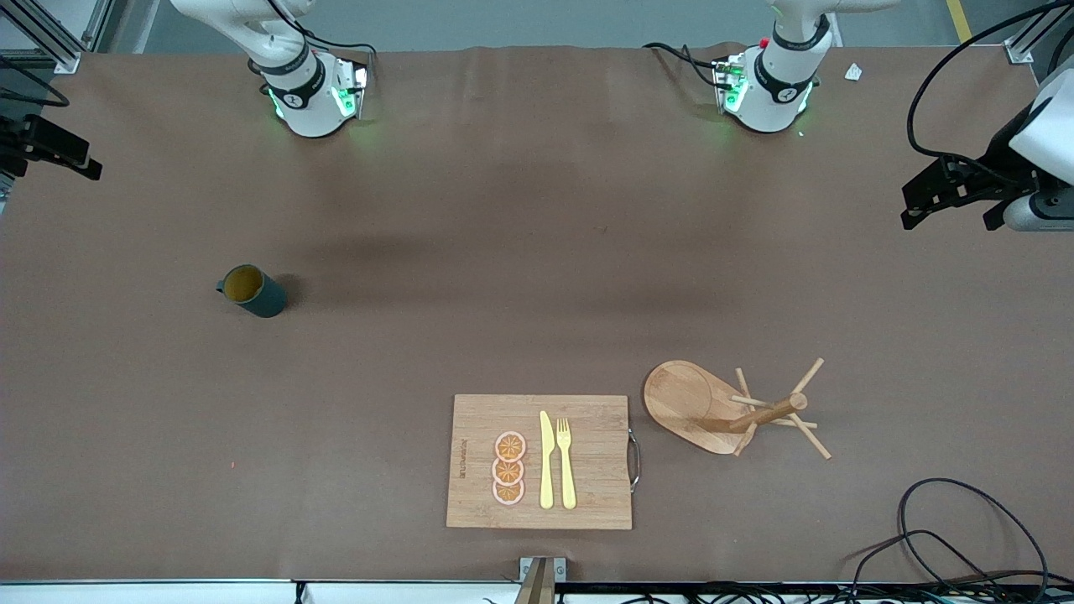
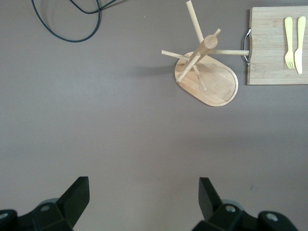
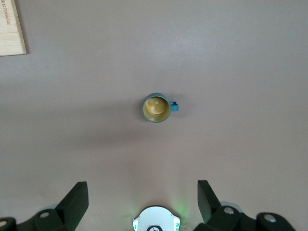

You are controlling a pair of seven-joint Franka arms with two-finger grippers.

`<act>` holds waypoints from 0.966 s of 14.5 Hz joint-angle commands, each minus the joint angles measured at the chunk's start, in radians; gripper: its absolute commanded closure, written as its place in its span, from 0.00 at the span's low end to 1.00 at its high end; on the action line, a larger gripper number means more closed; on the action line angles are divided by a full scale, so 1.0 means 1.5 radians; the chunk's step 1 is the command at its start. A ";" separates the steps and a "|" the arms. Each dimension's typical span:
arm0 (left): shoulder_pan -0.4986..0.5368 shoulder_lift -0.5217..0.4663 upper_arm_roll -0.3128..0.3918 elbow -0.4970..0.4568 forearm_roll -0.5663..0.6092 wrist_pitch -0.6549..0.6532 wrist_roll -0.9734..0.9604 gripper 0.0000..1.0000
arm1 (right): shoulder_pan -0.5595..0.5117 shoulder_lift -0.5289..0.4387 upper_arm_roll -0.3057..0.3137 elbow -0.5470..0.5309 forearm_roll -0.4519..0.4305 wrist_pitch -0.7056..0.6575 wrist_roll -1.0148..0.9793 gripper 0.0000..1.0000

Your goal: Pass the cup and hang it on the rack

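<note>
The cup (image 1: 253, 291) is a dark teal mug with a yellow inside. It stands upright on the brown table toward the right arm's end, and it also shows in the right wrist view (image 3: 156, 108), well apart from the fingers. The wooden rack (image 1: 696, 407) stands near the front camera toward the left arm's end, with its pegs bare. It also shows in the left wrist view (image 2: 211, 77). My right gripper (image 3: 143, 195) is open and empty, held high over the table; in the front view it (image 1: 59, 155) shows at the frame's edge. My left gripper (image 2: 144, 192) is open and empty, high at the other edge of the front view (image 1: 956, 210).
A bamboo cutting board (image 1: 587, 495) lies beside the rack near the front edge. It bears orange slices (image 1: 508, 468), a yellow knife (image 1: 546, 460) and a yellow fork (image 1: 566, 461). Black cables (image 1: 948, 537) lie at the front corner at the left arm's end.
</note>
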 commanded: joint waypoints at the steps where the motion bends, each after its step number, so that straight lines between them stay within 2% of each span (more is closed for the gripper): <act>1: 0.000 0.002 -0.002 0.009 0.002 -0.010 0.004 0.00 | 0.003 -0.021 -0.003 -0.021 0.001 0.011 -0.007 0.00; 10: 0.001 0.002 -0.002 0.010 0.002 -0.010 0.001 0.00 | 0.004 -0.021 -0.003 -0.014 0.002 0.010 -0.013 0.00; 14: 0.001 0.002 -0.002 0.009 0.002 -0.010 -0.001 0.00 | 0.004 -0.021 -0.011 -0.014 0.006 0.012 -0.057 0.00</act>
